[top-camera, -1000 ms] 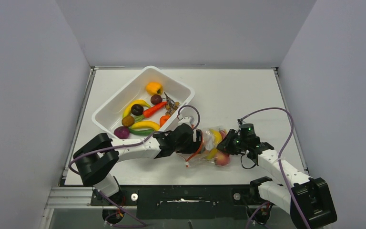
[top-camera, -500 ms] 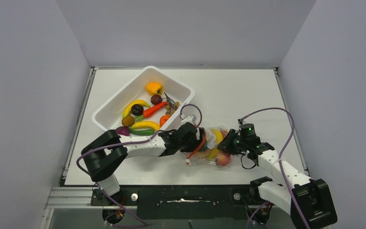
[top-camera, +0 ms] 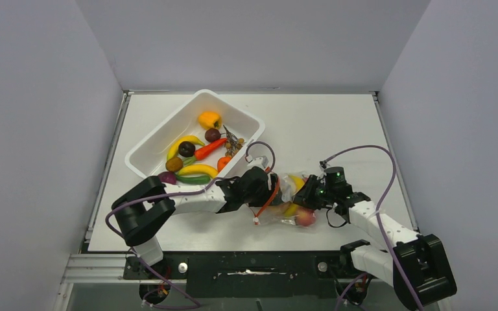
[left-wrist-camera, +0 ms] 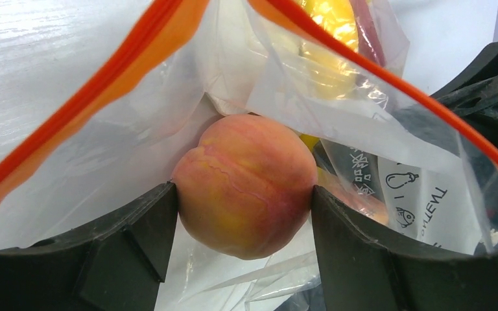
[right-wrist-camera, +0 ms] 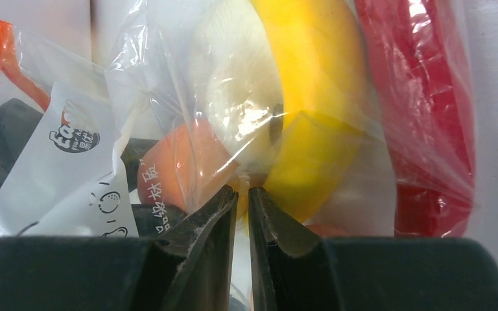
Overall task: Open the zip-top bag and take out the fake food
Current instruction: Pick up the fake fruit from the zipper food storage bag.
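White tabletop (top-camera: 337, 129), bag (top-camera: 292, 202) at four o'clock from the tub (top-camera: 144, 150) already open: left gripper (left-wrist-camera: 243, 197) clasps a peach (left-wrist-camera: 246, 175) inside, right gripper (right-wrist-camera: 243, 202) pinches its plastic, other food unremoved.

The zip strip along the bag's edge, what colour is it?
The zip strip is bright orange-red, clearest in the left wrist view.

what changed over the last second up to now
The left gripper edged right, further into the zip-top bag, and its jaws narrowed onto the peach. The right gripper kept its pinch on the bag's plastic; the white tub stayed put.
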Controlling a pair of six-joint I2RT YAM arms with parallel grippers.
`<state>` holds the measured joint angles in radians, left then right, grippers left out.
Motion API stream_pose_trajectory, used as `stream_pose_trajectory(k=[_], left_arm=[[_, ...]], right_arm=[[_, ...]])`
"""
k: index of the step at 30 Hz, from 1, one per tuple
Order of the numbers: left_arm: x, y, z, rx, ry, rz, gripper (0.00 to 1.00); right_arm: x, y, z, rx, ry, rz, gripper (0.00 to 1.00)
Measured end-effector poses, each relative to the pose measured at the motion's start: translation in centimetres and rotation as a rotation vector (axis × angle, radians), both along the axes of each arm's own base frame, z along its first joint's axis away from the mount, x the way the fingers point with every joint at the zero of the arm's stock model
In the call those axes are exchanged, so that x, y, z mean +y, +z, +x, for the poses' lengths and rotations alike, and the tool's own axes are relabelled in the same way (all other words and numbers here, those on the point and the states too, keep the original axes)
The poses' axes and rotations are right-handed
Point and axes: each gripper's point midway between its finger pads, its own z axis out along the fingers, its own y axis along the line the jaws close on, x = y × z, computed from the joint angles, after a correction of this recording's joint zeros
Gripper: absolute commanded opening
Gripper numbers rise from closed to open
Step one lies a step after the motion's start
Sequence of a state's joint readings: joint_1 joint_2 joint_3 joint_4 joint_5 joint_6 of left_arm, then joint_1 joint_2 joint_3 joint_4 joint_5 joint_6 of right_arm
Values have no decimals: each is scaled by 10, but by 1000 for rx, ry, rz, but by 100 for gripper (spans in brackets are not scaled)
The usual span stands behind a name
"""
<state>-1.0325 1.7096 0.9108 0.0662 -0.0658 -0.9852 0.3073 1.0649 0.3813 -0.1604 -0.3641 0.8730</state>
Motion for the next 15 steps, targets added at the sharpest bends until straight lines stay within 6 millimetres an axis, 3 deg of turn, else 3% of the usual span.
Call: stream_pose_trajectory(k=[4,9,15], left_arm=[[0,0,0,-4,1,-10,43],[3,0,-1,-9,3,-20,72],[5,-1,-1,-12,7,-16,77]], right_arm=[[2,0,0,0,7,8,17],[4,-1,0,-1,17,22,17],[9,-2,3,4,30,41,17]])
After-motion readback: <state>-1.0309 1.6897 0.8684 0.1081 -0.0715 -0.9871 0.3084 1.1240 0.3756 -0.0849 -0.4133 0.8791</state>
